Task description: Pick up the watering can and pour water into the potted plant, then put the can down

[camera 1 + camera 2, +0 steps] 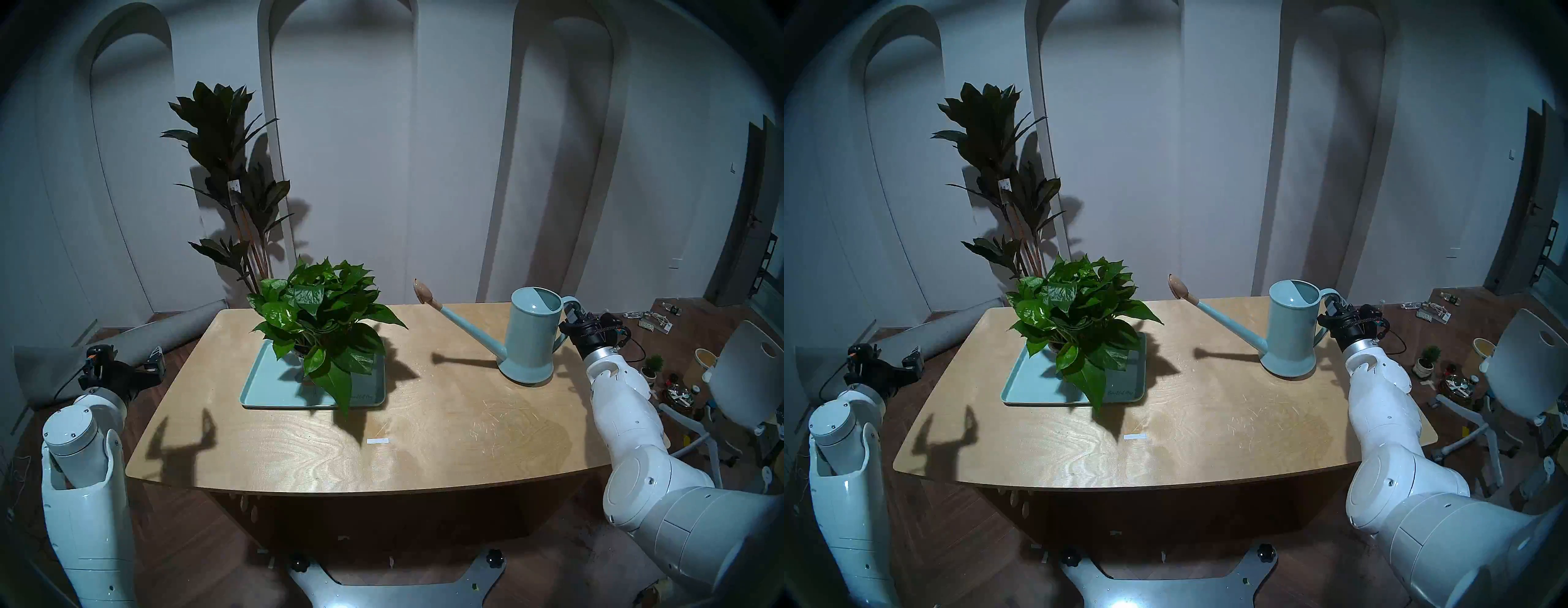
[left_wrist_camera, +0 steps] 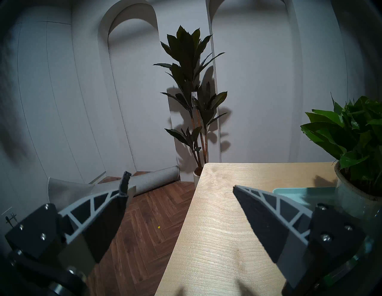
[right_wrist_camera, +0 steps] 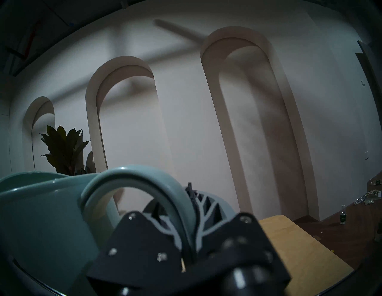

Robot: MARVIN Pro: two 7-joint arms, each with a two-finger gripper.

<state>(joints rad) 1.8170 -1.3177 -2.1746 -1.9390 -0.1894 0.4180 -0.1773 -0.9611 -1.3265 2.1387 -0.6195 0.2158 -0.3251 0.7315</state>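
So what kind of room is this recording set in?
Probably a staged showroom or studio corner, not a lived-in home: white wall with arched niches, one wooden table, and loose clutter on the floor beside an office chair.

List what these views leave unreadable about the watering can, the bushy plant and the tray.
- Water level: the watering can interior is shadowed in the head views.
- Can base lifted or resting: unclear.
- Potted plant: leaves hide its pot in the head views.
- Tray lettering: too small.
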